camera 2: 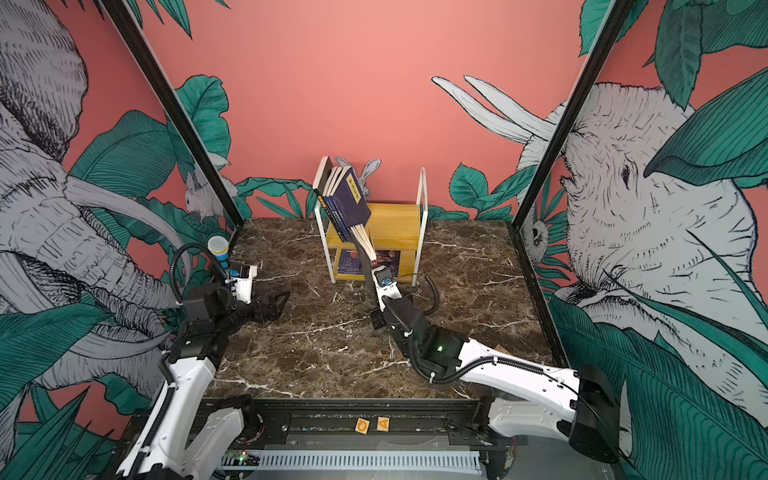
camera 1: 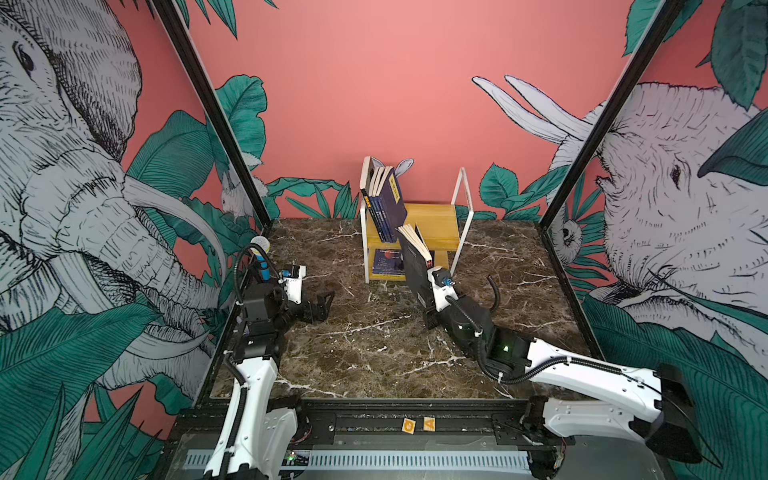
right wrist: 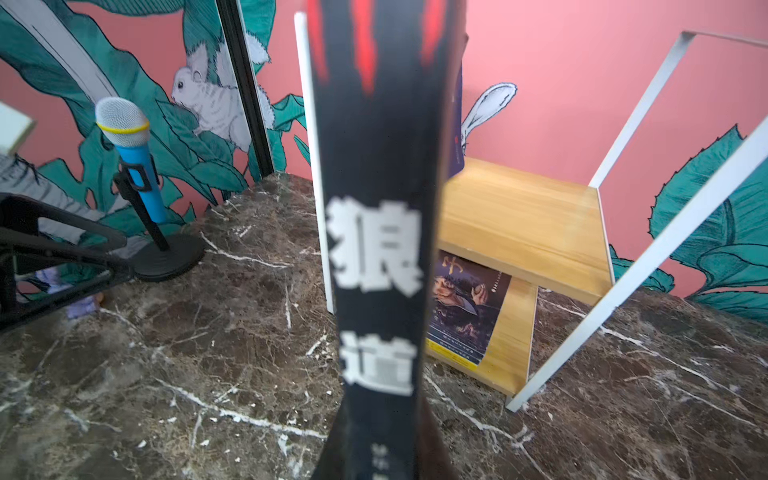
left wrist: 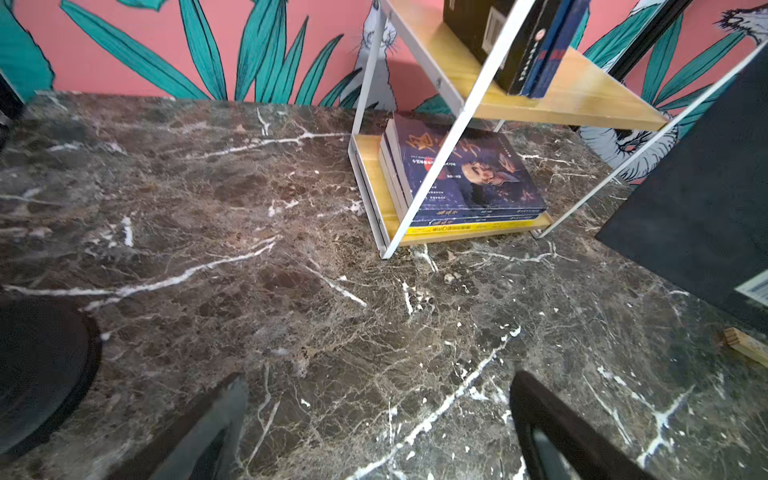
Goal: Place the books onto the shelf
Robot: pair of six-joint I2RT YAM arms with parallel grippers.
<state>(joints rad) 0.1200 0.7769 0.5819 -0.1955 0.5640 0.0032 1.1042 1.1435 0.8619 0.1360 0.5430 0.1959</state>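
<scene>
Jungle-mural walls are closing in around a dark marble table (camera 1: 365,345).

A pink back wall (camera 1: 395,104) is glowing brightest toward its upper middle, with teal leaves (camera 1: 307,191) spreading along the table's far edge. A left panel (camera 1: 62,166) and a right panel (camera 1: 665,187) are each showing a pen-drawn elephant. Two black posts (camera 1: 208,108) are rising from the far corners, and a white rabbit (camera 1: 235,195) is sitting beside the left one. White veins are running through the brown marble. A blue microphone (camera 1: 261,253) is standing at the far left corner. A black rail (camera 1: 374,424) is running along the near edge, carrying two orange tags (camera 1: 408,426).
</scene>
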